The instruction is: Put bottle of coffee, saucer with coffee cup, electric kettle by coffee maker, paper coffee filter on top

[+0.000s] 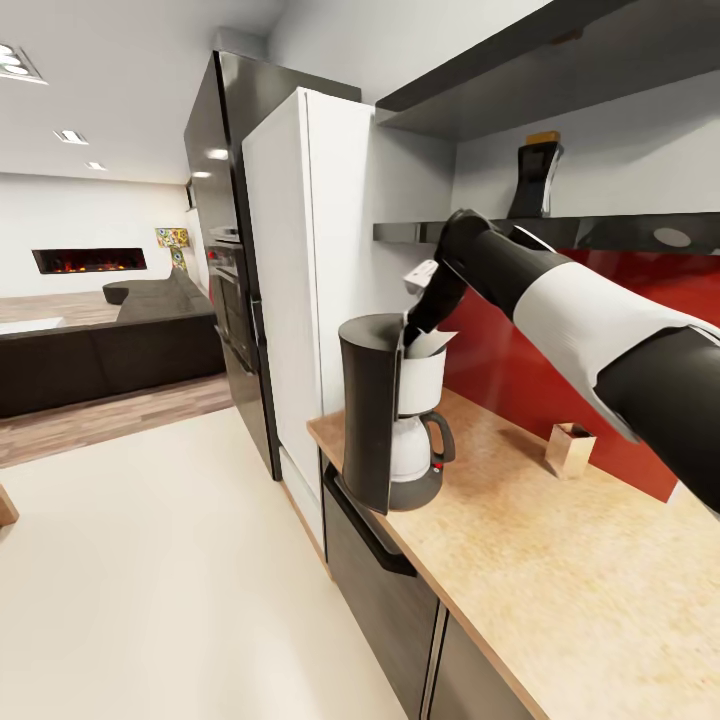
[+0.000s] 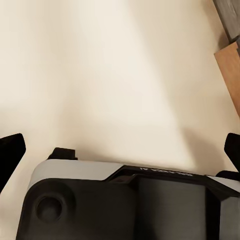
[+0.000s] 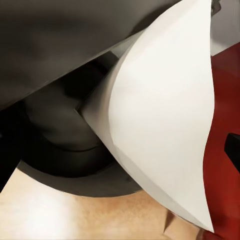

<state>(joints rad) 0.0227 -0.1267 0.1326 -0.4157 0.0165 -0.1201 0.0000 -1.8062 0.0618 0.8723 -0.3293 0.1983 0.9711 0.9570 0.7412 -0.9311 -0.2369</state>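
Filter point(image 1: 430, 343), white paper, sits loose between our right pincer's open jaws, on the maker's point(image 1: 390, 420) white basket at the worktop's point(image 1: 560, 560) end. We see the right arm stretched forward, wrist bent downward. Our left pincer point(image 2: 120, 150) hangs spread wide and empty over pale floor.

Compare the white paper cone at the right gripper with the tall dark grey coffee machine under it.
The white paper cone is thin, pale and rests tilted on top of the coffee machine, between the right gripper's open fingers; the tall dark grey coffee machine is bulky, dark and stands upright on the light wood-grain countertop. Both sit at the counter's end.
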